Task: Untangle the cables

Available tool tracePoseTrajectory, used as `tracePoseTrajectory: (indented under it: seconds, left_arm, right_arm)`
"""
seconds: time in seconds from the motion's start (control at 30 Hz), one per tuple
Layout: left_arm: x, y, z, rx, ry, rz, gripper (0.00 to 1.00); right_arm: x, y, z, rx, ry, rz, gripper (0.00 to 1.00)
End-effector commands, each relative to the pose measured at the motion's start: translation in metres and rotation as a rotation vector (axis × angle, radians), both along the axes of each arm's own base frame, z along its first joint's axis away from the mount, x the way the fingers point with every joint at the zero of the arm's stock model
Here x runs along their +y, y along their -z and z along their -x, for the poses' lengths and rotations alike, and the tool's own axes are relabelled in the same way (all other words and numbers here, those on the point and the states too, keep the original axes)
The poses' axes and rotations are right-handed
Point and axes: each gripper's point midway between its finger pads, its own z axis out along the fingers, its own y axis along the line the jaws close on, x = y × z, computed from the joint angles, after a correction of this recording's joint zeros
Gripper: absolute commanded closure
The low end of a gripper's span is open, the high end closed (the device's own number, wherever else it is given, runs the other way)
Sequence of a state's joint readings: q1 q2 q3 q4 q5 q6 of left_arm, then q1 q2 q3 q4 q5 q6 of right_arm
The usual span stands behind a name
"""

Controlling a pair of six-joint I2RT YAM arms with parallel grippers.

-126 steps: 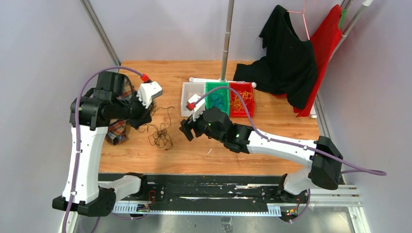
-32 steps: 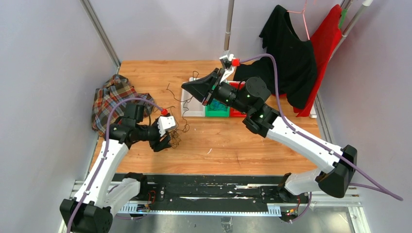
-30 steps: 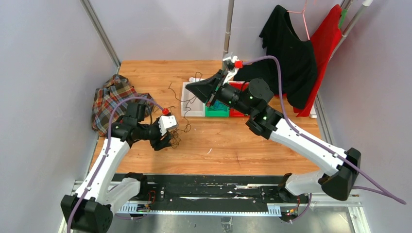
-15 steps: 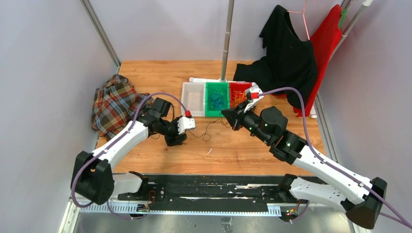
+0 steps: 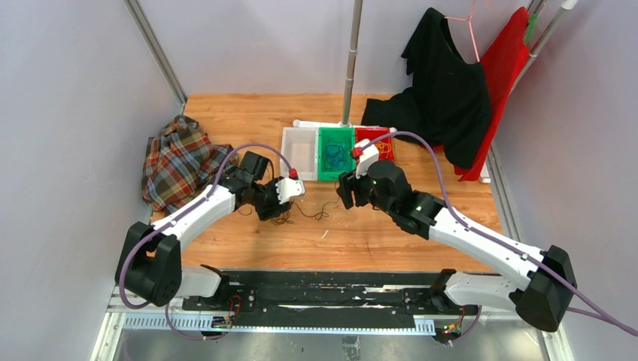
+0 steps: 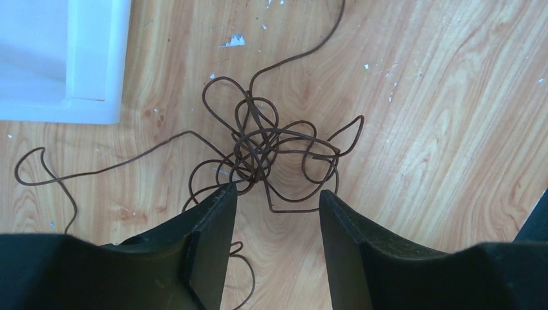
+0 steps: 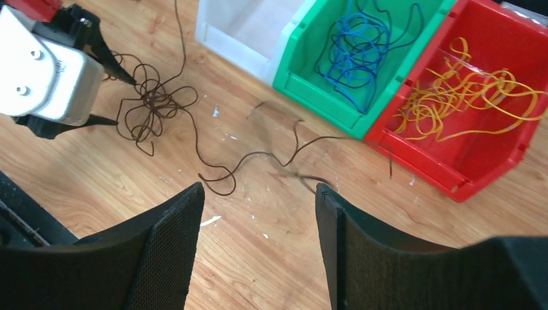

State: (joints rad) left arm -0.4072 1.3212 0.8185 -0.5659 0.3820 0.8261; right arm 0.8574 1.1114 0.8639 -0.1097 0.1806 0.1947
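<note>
Currently the dark brown cable [image 6: 255,155] lies as a loose knot on the wooden table [image 6: 439,129], just beside the white bin [image 6: 84,58]. Its free tail [image 7: 255,155] wanders off toward the green bin [image 7: 316,97]. Blue cables [image 7: 362,51] sit in that green bin and yellow-orange cables [image 7: 472,97] in the red bin [image 7: 413,152], so the brown one looks like the last to sort. The left gripper [image 6: 276,194] hangs low at the near edge of the knot, fingers partly apart with a few loops between them and nothing clamped. The right gripper [image 7: 258,190] stands wide, holding nothing, above the tail. The step in hand seems to be pinning the knot and drawing a strand out. It would go best if the left closed on only one or two outer loops, not the dense middle. The right should take the tail near its end and pull slowly along the table, away from the bins. A fast pull would likely cinch the knot tighter.
</note>
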Motion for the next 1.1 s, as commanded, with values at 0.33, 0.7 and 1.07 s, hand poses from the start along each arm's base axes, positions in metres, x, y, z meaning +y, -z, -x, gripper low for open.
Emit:
tracePoseTrajectory:
  seconds: [0.33,0.7,1.07]
  left_arm:
    - [-0.015,0.013,-0.012,0.032,-0.050,0.053,0.45]
    - [-0.006,0.028,-0.012,0.016,-0.063,0.016,0.82]
    - [0.000,0.012,0.005,0.019,-0.066,0.027,0.99]
  right_arm:
    - [0.070,0.056,0.010,0.064,-0.311,-0.085,0.35]
    - [0.112,0.117,-0.008,0.104,-0.444,0.052,0.34]
    - [0.113,0.167,-0.029,0.141,-0.297,0.055,0.65]
